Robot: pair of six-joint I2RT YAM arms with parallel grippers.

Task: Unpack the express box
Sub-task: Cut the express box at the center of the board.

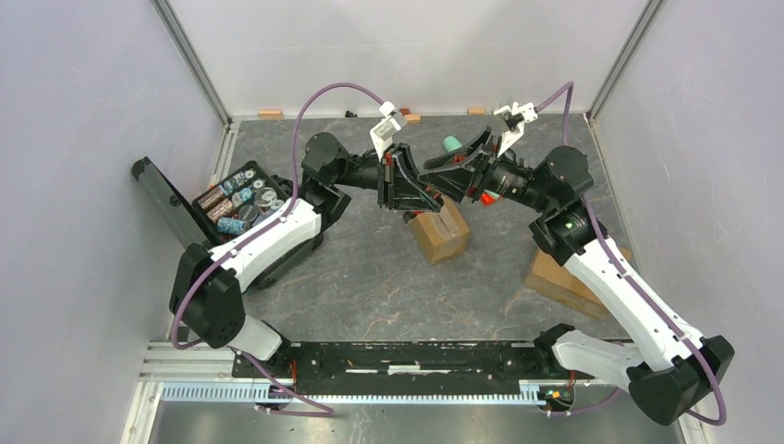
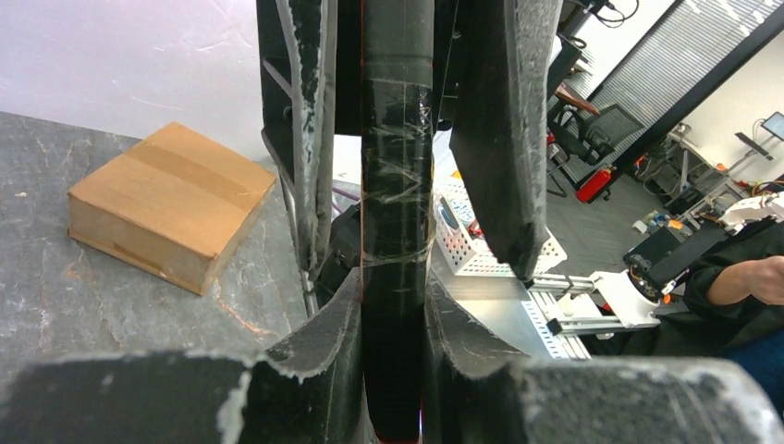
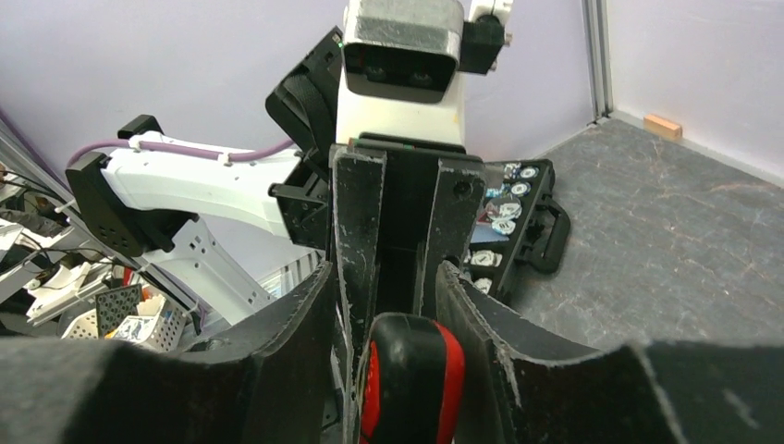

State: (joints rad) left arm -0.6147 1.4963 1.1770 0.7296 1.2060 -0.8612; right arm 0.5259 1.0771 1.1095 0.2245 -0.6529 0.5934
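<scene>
Left gripper [image 2: 393, 301] clamps and right gripper [image 3: 388, 305] is closing on one black-and-red tool [image 3: 407, 370] (its tip hidden), meeting just above the small cardboard express box [image 1: 439, 231].

The left arm [image 1: 268, 239] and right arm [image 1: 629, 296], 2 of a kind, wear white shells over black joints; a purple cable [image 1: 344, 85] trails along each, and scuffed black fingers [image 3: 356, 231] show white scratches.

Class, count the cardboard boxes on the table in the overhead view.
2. One cardboard box lies mid-table; another sits right, partly under the right arm. More may be hidden.
</scene>
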